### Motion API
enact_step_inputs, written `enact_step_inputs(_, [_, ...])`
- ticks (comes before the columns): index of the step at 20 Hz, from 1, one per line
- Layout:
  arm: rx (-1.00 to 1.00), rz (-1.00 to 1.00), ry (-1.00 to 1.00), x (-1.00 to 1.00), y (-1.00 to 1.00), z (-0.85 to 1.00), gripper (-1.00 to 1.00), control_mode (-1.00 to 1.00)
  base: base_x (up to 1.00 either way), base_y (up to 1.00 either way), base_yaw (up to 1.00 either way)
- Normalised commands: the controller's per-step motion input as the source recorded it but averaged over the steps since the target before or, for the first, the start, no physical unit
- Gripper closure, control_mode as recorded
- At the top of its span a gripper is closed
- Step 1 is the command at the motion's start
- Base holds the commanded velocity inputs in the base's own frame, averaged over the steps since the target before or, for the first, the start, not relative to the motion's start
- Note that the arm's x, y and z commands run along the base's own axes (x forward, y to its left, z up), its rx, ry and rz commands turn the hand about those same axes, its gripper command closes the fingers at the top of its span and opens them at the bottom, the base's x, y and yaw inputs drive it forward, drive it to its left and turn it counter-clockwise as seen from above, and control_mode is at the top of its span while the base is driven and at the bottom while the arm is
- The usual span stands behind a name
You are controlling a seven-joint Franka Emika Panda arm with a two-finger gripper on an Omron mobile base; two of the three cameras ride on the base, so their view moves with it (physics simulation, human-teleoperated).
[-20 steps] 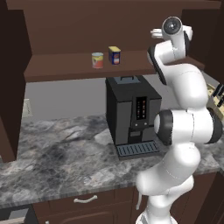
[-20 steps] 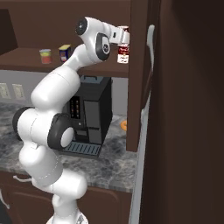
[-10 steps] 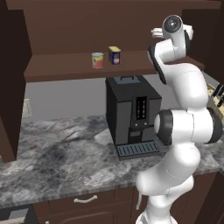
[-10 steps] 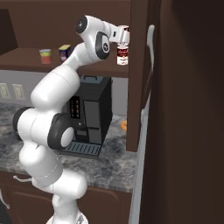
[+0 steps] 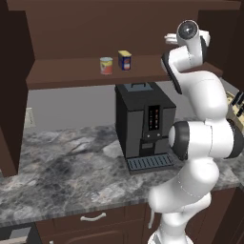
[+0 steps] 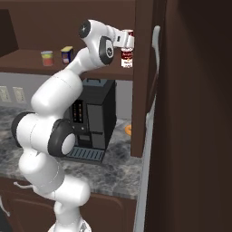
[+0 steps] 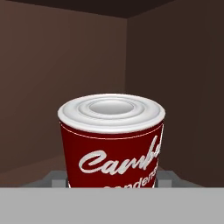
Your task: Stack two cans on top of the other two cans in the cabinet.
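Observation:
A red-and-white soup can (image 7: 112, 140) stands upright right in front of the hand camera, its pale lid showing. My gripper (image 7: 112, 178) has a fingertip at each side of the can and is shut on it. In the right base view another soup can (image 6: 127, 59) stands just under my gripper (image 6: 126, 45), at the right end of the cabinet shelf (image 6: 27, 61). A bit of red (image 6: 129, 32) shows above the hand; it is the upper part of the held can. The short red can (image 5: 106, 65) and the blue boxy tin (image 5: 125, 60) stand side by side further left on the shelf (image 5: 71, 76).
A black coffee machine (image 5: 143, 124) stands on the marble counter (image 5: 62, 167) under the shelf. An open dark cabinet door (image 6: 142, 77) hangs just right of the held can. Cabinet side and back walls (image 7: 175, 87) close in behind the can.
The soup can in my gripper has sunk a little toward the shelf at its right end. The short red can and blue tin have not moved.

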Motion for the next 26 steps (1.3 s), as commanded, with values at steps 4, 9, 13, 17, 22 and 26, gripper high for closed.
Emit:
enact_step_inputs(4, [0.0, 0.0, 0.0, 0.01, 0.0, -0.16, 1.0, -1.0, 0.0, 0.0, 0.0])
enact_step_inputs(9, [0.0, 0.0, 0.0, 0.04, 0.0, -0.14, -1.0, -1.0, 0.0, 0.0, 0.0])
enact_step_inputs(13, [0.0, 0.0, 0.0, 0.0, 0.0, 0.0, -1.0, -1.0, 0.0, 0.0, 0.0])
enact_step_inputs(17, [0.0, 0.0, 0.0, -0.01, 0.0, 0.0, -1.0, -1.0, 0.0, 0.0, 0.0])
enact_step_inputs(22, [0.0, 0.0, 0.0, -0.04, 0.01, 0.0, -1.0, -1.0, 0.0, 0.0, 0.0])
enact_step_inputs(26, [0.0, 0.0, 0.0, -0.07, 0.11, -0.05, -1.0, -1.0, 0.0, 0.0, 0.0])
